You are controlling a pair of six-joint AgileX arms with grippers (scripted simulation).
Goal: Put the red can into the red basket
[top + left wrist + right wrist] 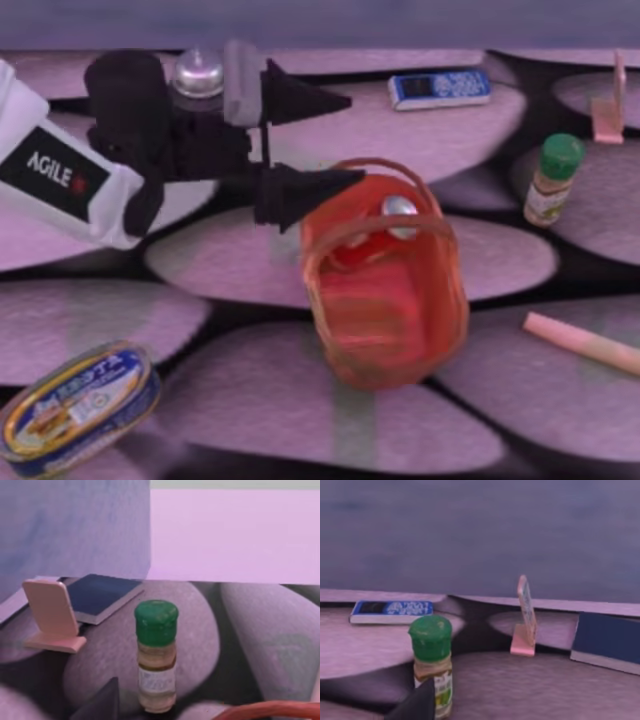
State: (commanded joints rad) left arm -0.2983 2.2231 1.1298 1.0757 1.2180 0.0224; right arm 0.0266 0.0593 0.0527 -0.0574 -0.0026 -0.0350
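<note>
The slim red cylinder can with a silver top (385, 222) is seen lying inside the large oval orange-red woven basket with an arched handle (440, 310), toward the basket's twelve o'clock end. The left gripper (345, 140) is held just beyond the basket's rim at about eleven o'clock, its dark fingers spread apart and grasping nothing. The placing step is judged done; only a withdrawal clear of the handle appears to be called for. The right gripper is not shown from above, and its jaw state cannot be told.
</note>
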